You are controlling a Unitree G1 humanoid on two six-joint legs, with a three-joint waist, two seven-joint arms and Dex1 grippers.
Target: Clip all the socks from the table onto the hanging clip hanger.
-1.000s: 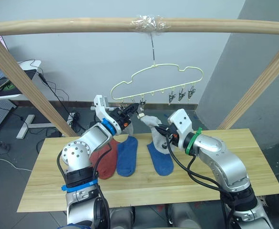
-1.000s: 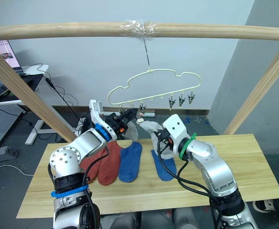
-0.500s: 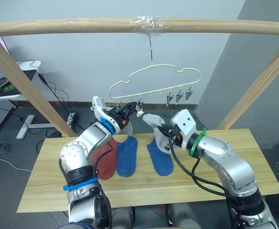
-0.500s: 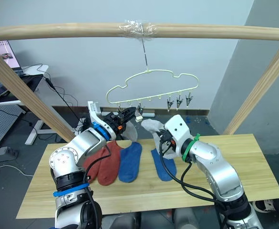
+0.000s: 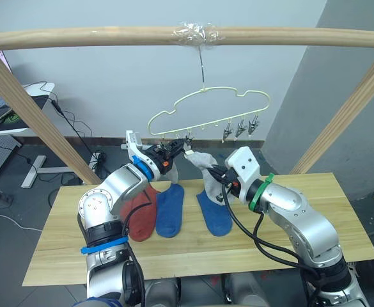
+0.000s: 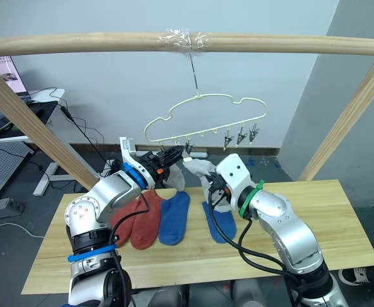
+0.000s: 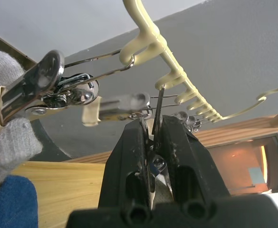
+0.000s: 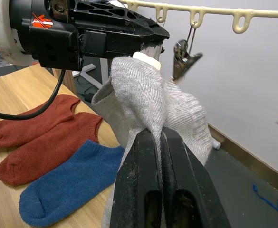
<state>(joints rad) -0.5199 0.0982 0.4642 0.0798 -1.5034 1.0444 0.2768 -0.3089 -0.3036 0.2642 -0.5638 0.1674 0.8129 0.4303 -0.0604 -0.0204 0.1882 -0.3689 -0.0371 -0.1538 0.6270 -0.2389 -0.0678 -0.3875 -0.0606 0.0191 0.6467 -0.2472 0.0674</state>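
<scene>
My left gripper (image 5: 176, 152) is raised at the left end of the clip hanger (image 5: 207, 96) and is shut on one of its metal clips (image 7: 153, 159). Beside it, my right gripper (image 5: 217, 181) is shut on a light grey sock (image 5: 202, 164) and holds it up. The sock's top edge touches a cream-tipped clip (image 8: 146, 59) just under the left fingers. Two rust-red socks (image 5: 142, 216) and two blue socks (image 5: 169, 211) (image 5: 215, 216) lie flat on the table (image 5: 340, 211) below the arms. Three free clips (image 5: 241, 128) hang at the hanger's right end.
The hanger's hook hangs from a taped spot on a round wooden pole (image 5: 78, 35) held up by slanted side poles (image 5: 27, 109). Behind the table on the left are a desk with a laptop (image 5: 4, 112) and cables on the floor (image 5: 78, 137).
The hanger swayed slightly left and came back. My right gripper, still holding the grey sock, shifted a little toward the clip held by my left gripper.
</scene>
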